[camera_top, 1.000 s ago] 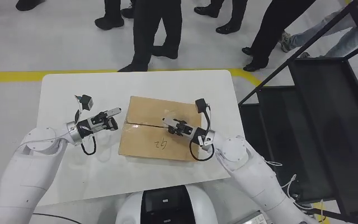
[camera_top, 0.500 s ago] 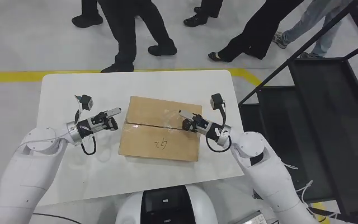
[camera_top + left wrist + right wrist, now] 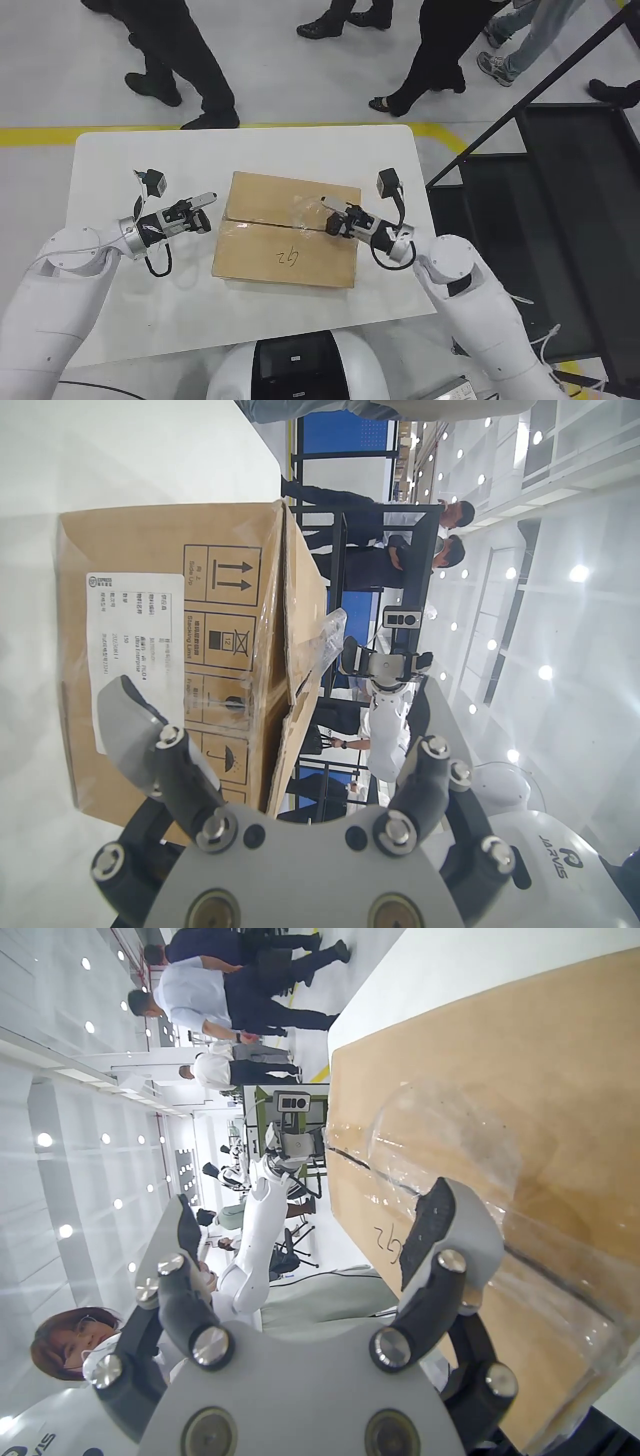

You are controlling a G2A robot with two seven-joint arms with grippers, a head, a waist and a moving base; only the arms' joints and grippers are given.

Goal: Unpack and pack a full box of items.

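Observation:
A brown cardboard box lies closed in the middle of the white table, with a seam across its top and a white label on its side. A strip of clear tape curls up off the seam near the box's right end. My right gripper hovers over that end, open, with one finger against the loose tape. Just off the box's left end, my left gripper stands open and holds nothing.
A black metal stair frame stands close to the table's right side. People stand on the floor past the far edge. Bare table surface lies left of the box and along the front edge.
My right gripper has moved a little toward the right end of the box top, and the clear tape still stands up off the seam. The left arm has stayed put.

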